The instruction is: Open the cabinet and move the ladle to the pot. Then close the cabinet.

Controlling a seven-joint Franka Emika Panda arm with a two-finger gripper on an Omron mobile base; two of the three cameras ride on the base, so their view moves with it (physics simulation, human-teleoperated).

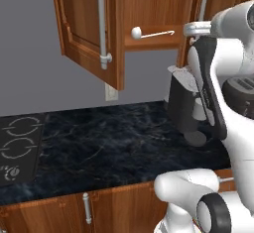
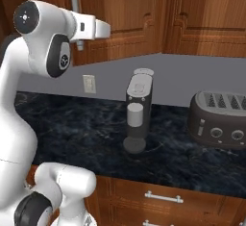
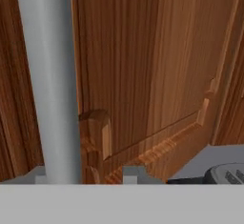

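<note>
Silver metal sits between the fingers (image 3: 86,174): in the hand view the two grey tips stand spread either side of the right door's bar handle (image 3: 47,80), one tip on its far side and one on the near side, and whether they press on the bar I cannot tell. Behind that handle runs the raised panel of the right door (image 3: 157,66), which stands partly open.

From the handle, the white arm (image 2: 43,42) reaches back and down to the base. To the left of the handle in the left base view, the cabinet (image 1: 149,9) has its left door (image 1: 84,24) swung wide open, its own silver bar handle (image 1: 103,24) facing the room. Between the two handles, the ladle (image 1: 149,32) lies on the cabinet's lower board, round head to the left and thin handle pointing right.

Below the cabinet, the dark marble table (image 1: 109,143) carries a coffee machine (image 2: 138,109) under the right door and a dark toaster (image 2: 218,119) further right. A wall socket (image 2: 89,83) sits on the grey wall, and stove burners (image 1: 17,147) lie at the table's far left.
</note>
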